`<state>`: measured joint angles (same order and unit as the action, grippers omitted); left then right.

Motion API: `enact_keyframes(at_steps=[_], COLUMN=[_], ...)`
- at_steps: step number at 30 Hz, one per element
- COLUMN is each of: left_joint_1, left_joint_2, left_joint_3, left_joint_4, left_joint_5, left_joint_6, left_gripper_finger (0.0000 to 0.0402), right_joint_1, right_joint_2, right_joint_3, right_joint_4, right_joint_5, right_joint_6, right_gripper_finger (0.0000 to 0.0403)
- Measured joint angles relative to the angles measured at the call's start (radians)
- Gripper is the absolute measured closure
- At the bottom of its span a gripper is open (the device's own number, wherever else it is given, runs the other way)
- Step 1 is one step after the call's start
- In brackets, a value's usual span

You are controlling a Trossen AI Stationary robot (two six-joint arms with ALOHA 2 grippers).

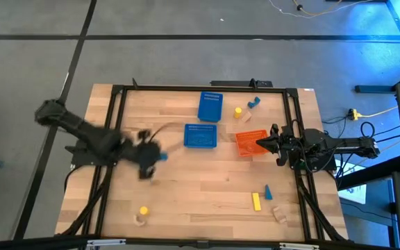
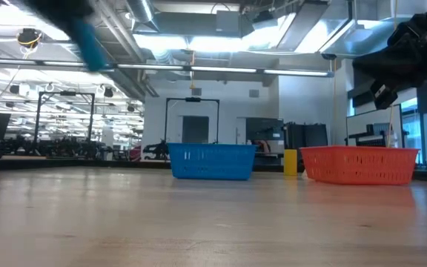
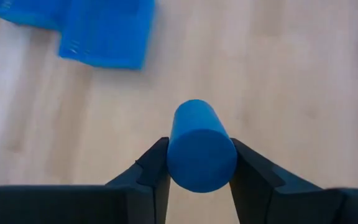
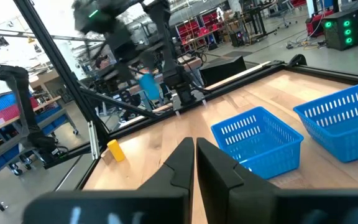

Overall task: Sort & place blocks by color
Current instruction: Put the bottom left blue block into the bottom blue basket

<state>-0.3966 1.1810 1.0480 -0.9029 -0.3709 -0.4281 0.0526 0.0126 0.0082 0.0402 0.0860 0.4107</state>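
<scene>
My left gripper (image 3: pixel 201 180) is shut on a blue cylinder block (image 3: pixel 199 143), in the air over the table's left middle (image 1: pixel 160 157) and short of the two blue baskets (image 1: pixel 201 136) (image 1: pixel 210 106). In the low view the cylinder (image 2: pixel 90 41) shows high above the table. My right gripper (image 4: pixel 195 152) is shut and touches nothing; it hovers at the orange basket (image 1: pixel 247 143). Loose blocks lie by the far edge (yellow (image 1: pixel 237 111), blue (image 1: pixel 253 103), wood (image 1: pixel 245 118)) and near the front edge (yellow bar (image 1: pixel 256 201), blue cone (image 1: pixel 268 192), yellow (image 1: pixel 143 210)). My left gripper pinches the blue cylinder between its two fingers (image 3: pixel 154 171), one on each curved side (image 3: pixel 174 163), close to the end that faces the wrist camera. The fingers lie along the cylinder, which sticks out beyond their tips. It is lifted clear of the table.
Black frame rails run along the table's left, right and far sides (image 1: pixel 117 111). Wood blocks lie at the near left (image 1: pixel 141 220) and near right (image 1: pixel 280 214). The table's middle between the baskets and the front blocks is bare wood (image 1: pixel 207 177).
</scene>
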Motion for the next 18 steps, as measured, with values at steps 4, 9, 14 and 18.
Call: enact_keyframes(at_steps=[4, 9, 14, 18], left_joint_1=[0.329, 0.526, 0.578, 0.582], left_joint_2=[0.116, 0.351, 0.586, 0.733], left_joint_3=[0.068, 0.253, 0.443, 0.548], left_joint_4=[0.119, 0.124, 0.048, -0.071], left_joint_5=[0.193, 0.271, 0.356, 0.367], left_joint_6=[0.266, 0.468, 0.540, 0.558], left_gripper_finger=[0.0284, 0.0284, 0.0284, 0.0284], right_joint_1=[0.000, 0.000, 0.000, 0.000], right_joint_2=[0.000, 0.000, 0.000, 0.000], right_joint_3=[0.000, 0.000, 0.000, 0.000], right_joint_4=[0.000, 0.000, 0.000, 0.000], right_joint_5=[0.000, 0.000, 0.000, 0.000], right_joint_6=[0.000, 0.000, 0.000, 0.000], right_gripper_finger=[0.0382, 0.0382, 0.0382, 0.0382])
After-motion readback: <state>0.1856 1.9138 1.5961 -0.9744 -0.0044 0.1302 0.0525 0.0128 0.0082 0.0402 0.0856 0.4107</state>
